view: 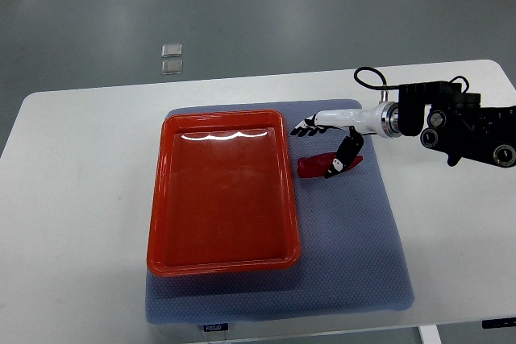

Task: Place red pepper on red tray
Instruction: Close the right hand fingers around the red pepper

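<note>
The tray [222,259] lies left of centre on the mat [355,263], its floor bare. At about three o'clock from the tray's upper half, just beside its right rim, the pepper [316,166] rests on the mat. Its long axis runs nearly level across the picture, rising slightly to the right; one end points at nine o'clock toward the tray, the other at about two o'clock. Which end carries the stem I cannot tell.

The right hand [326,144] reaches in over it, upper fingers [305,127] stretched out toward the tray, a lower digit bent down onto the pepper's right part. It looks like contact, not a closed pinch.

To do this well, grip across the pepper's width near its middle, lift clear of the rim, then carry toward nine o'clock.
</note>
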Controlling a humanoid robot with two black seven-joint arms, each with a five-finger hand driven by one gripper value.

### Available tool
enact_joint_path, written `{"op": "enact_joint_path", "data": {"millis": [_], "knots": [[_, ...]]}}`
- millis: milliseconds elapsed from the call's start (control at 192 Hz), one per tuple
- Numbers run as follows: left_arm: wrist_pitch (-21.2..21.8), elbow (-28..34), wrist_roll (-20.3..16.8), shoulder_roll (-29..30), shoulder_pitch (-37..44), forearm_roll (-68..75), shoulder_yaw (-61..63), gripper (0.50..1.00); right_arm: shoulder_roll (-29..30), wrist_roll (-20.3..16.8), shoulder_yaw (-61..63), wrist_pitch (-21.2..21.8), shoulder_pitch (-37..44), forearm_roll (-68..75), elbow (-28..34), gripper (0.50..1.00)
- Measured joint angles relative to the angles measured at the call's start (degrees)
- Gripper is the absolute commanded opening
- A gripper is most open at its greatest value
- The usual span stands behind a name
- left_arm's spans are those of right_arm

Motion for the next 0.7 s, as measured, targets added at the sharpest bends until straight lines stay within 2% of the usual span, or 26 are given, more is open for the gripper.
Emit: {"op": "enact_joint_path", "data": {"millis": [261,444,699], "knots": [[0.0,0.0,0.0,0.0,0.0,0.0,0.0,1.0,0.6,0.0,-1.2,-2.2,-1.8,-3.0,-0.8,0.897],[0.0,0.0,0.0,0.0,0.0,0.0,0.0,1.0,0.8,0.0,-1.5,-3.1,-2.8,-3.7,-1.3,0.836],[0.0,0.0,0.0,0.0,0.0,0.0,0.0,1.0,1.9,0.0,-3.1,-4.8,-3.1,-4.4,-2.4,0.795]]}}
